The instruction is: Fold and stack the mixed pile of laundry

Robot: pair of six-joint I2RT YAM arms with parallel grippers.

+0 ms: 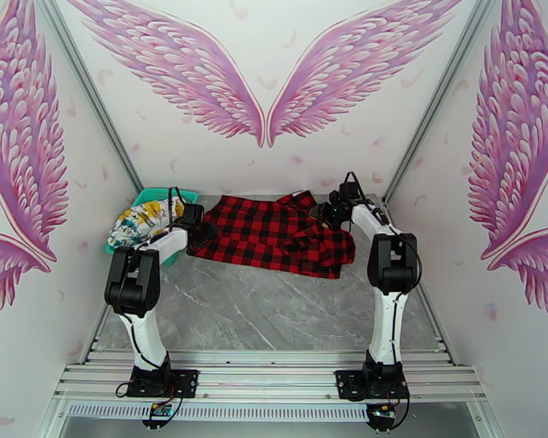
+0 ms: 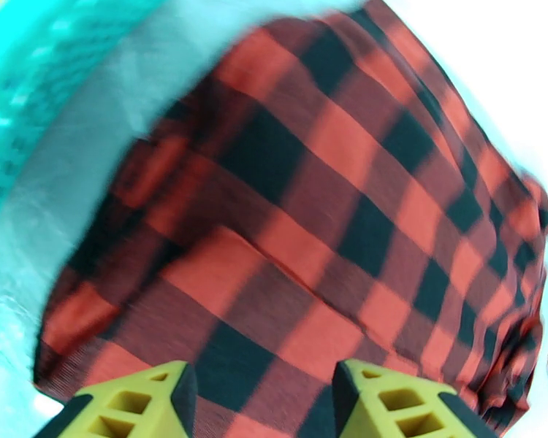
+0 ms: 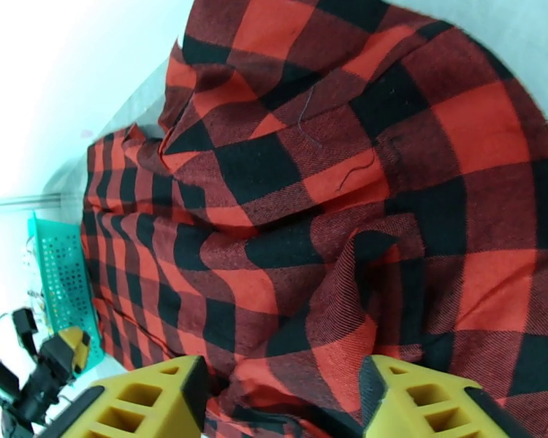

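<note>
the left end effector (image 2: 263,385) stands open, its two yellow fingers (image 2: 139,403) apart over the left edge of the red-and-black plaid garment (image 2: 332,213), with nothing pinched between them. the right end effector (image 3: 285,392) is open as well, its fingers (image 3: 427,403) spread above the crumpled right part of the same cloth. whether any fingertip brushes the fabric cannot be told from these angles, and the lower part of each finger is cut off by the bottom edge of the wrist views. the left wrist view is smeared with blur, so the weave and the teal basket (image 2: 25,89) look soft. from above, the white cartoon-print garment (image 1: 144,219) lies heaped in the basket at the far left, partly behind the left arm. the plaid garment is spread on the far half of the desk (image 1: 274,315), its long axis running left to right between the two end effectors, with the right end bunched in folds.
</note>
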